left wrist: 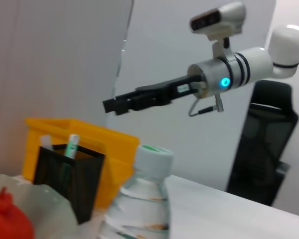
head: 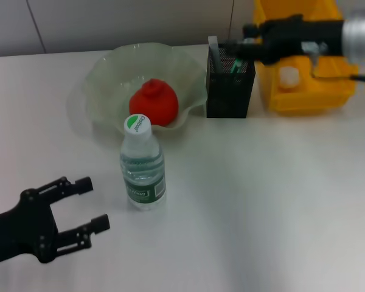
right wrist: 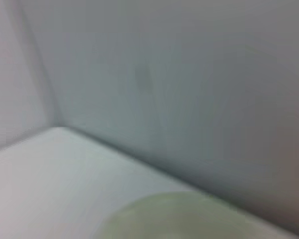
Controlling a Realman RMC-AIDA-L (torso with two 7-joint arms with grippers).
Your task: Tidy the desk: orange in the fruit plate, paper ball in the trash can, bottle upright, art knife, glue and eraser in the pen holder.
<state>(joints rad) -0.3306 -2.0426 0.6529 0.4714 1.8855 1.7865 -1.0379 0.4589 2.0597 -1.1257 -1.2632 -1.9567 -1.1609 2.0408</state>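
White desk (head: 280, 201) filled most of the head view, with a pale wall behind it and a black office chair (left wrist: 261, 144) visible off to one side in the left wrist view.

The fruit plate (head: 109, 79) sat toward the back of the desk, and the orange (head: 153, 103) lay inside it, near its front edge. Just in front of the plate stood the bottle (head: 142, 164), upright on the desk with its cap on top. The same bottle (left wrist: 139, 204) filled the foreground of the left wrist view.

The pen holder (head: 230, 85) stood just beside the plate, on its right, with a couple of stick-like items poking up from it; what they were could not be told. The trash can (head: 304, 67) stood just beyond the holder, further right, with a pale lump inside that looked like the paper ball (head: 288, 76).

The left gripper (head: 88, 207) hovered above the front left of the desk, close to the bottle but not touching it, its fingers spread apart and holding nothing.

The right gripper (head: 228, 44) reached in from the right, above the pen holder's opening. In the left wrist view the right gripper (left wrist: 112, 105) hung well above the holder, its fingers looking close together, though whether they held anything could not be told.

The right wrist view showed only wall, desk and a pale green edge of the plate (right wrist: 189, 219).
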